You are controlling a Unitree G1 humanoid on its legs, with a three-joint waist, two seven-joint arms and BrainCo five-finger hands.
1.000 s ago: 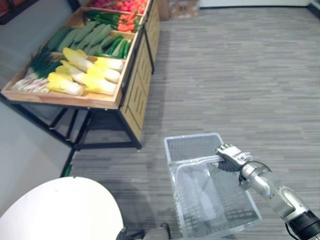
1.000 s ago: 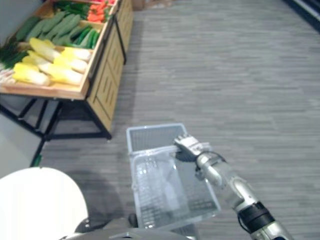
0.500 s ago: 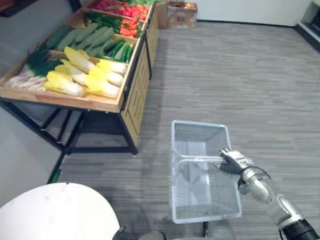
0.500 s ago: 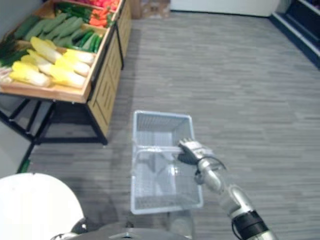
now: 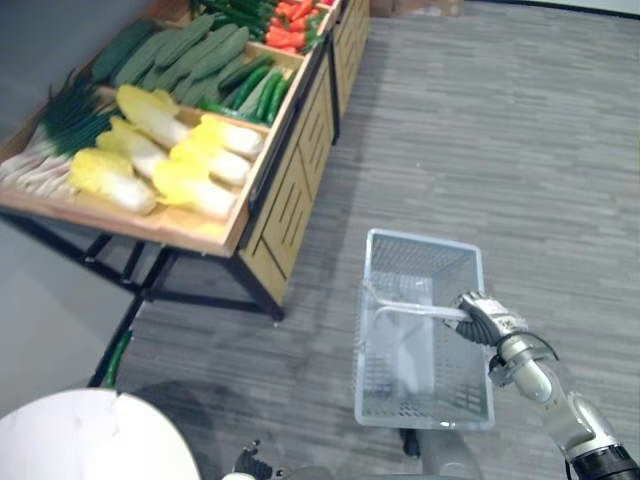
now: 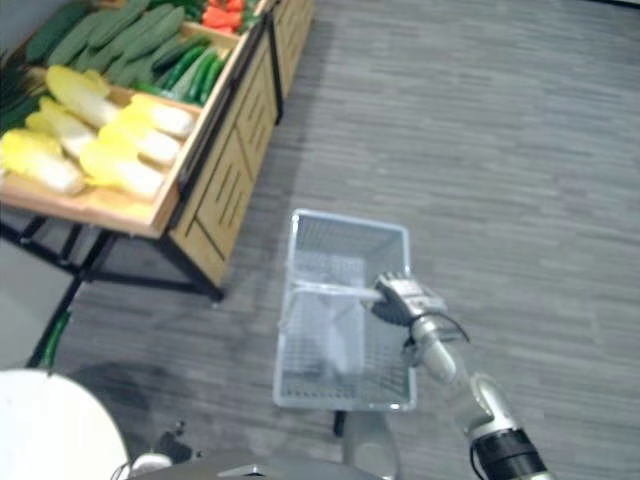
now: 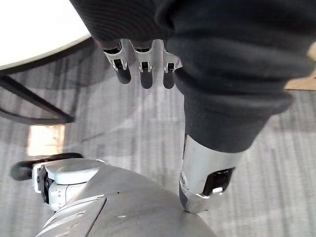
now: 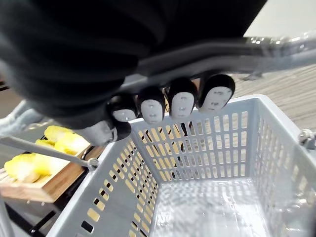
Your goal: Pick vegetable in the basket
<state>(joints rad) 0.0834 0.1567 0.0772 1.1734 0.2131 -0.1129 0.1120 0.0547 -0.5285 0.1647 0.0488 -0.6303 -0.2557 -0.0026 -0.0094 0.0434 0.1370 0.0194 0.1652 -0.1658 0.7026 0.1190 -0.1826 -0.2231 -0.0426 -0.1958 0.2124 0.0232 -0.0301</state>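
Note:
A pale grey plastic basket (image 5: pixel 378 330) hangs above the carpet, empty inside, its mesh wall (image 8: pixel 195 148) close up in the right wrist view. My right hand (image 5: pixel 484 320) is shut on the basket's handle (image 5: pixel 415 311), fingers curled over the bar (image 8: pixel 237 53). On the wooden stand at upper left lie yellow-white cabbages (image 5: pixel 190 180), green cucumbers (image 5: pixel 190 55), spring onions (image 5: pixel 60 120) and red-orange vegetables (image 5: pixel 290 20). My left hand (image 7: pixel 143 61) hangs low by my side with straight fingers, holding nothing.
The wooden produce stand (image 5: pixel 285 190) on black legs runs along the left, its corner just left of the basket. A round white table (image 5: pixel 80 440) sits at lower left. Open grey carpet (image 5: pixel 520 130) spreads to the right and beyond the basket.
The camera has shifted, bringing the stand nearer and larger. The basket stays in my right hand and still hangs to the right of the stand's corner.

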